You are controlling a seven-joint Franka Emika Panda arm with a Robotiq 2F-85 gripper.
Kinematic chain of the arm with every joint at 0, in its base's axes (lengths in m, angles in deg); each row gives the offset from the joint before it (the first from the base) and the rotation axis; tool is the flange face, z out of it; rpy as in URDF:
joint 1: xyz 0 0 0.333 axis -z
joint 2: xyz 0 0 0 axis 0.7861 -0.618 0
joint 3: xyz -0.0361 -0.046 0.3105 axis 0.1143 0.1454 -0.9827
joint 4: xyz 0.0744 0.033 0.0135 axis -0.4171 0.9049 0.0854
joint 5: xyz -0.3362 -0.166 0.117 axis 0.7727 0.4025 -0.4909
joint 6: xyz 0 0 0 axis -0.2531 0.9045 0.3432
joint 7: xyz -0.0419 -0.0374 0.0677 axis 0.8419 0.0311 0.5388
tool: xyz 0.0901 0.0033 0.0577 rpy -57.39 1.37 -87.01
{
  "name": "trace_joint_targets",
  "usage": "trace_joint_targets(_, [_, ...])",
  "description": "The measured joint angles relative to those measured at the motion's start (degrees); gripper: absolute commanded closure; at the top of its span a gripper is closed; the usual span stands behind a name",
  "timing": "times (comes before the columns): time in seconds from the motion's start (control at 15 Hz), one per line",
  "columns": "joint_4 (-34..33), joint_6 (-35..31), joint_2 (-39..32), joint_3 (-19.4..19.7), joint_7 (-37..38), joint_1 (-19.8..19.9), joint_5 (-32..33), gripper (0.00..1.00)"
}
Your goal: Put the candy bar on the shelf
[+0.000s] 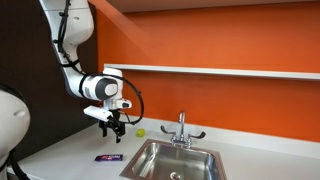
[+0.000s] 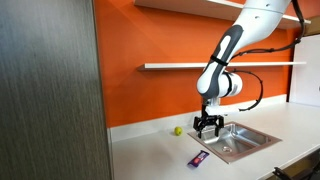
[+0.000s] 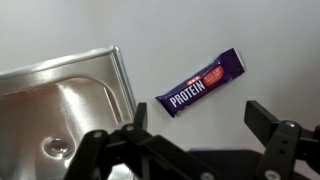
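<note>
Beneath wide-spread empty hand (image 3: 198, 114), candy bar (image 3: 202, 84) on counter (image 3: 60, 30); sink (image 3: 60, 110) partly cropped.

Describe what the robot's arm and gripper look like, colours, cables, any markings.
The arm is made of rounded, glossy white segments with dark bands at the joints. The gripper is black and angular, with two blocky fingers. A black cable loops out near the gripper. No markings are legible at this size.
</note>
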Motion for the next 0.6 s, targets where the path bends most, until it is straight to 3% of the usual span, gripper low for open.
trace_joint_targets(0.6, [-4.9, -2.8, -11.1, 0.0, 4.2, -2.5, 0.1, 0.0])
